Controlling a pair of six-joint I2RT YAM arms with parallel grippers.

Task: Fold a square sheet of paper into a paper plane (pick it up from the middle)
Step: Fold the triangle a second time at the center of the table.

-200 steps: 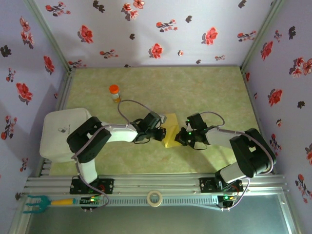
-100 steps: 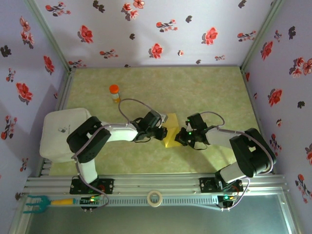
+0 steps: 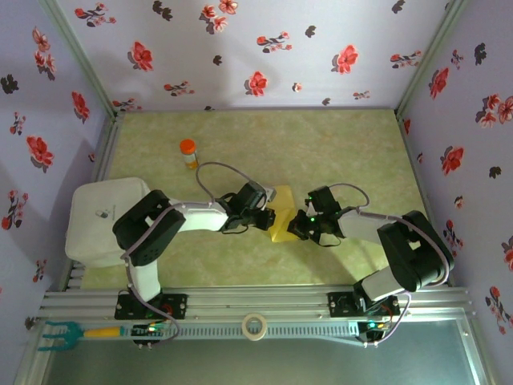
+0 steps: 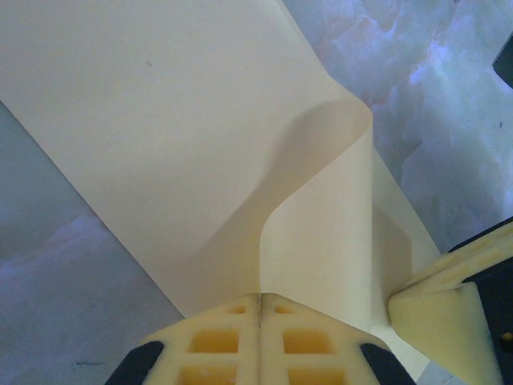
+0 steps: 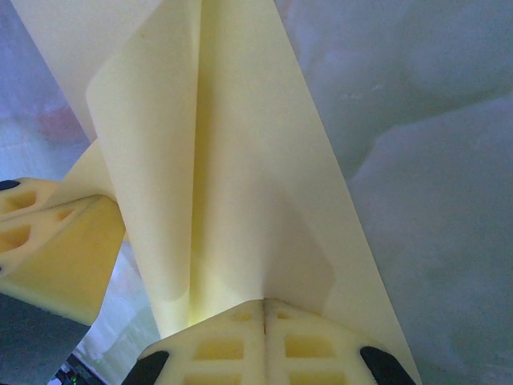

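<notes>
Nothing has moved this past second: my left jaws and right jaws stay pinched on the square sheet of paper [image 3: 281,210], bowed between them; the fold waits.

Overhead view: bright, even, diffuse light from above. Shadows faint and soft under the black-and-white robot arms [image 3: 192,215] on the pale green mottled table top [image 3: 337,144]. Flowered lilac walls [image 3: 449,88] splay outward toward the frame edges. Overall slightly soft.
Left wrist view: thin yellow square sheet of paper [image 4: 160,120] washed to pale cream, with a soft grey shadow along its curl. Table behind blue-tinted and blurred.
Right wrist view: paper a stronger yellow, shaded in its fold. Background grey-blue and out of focus.
</notes>
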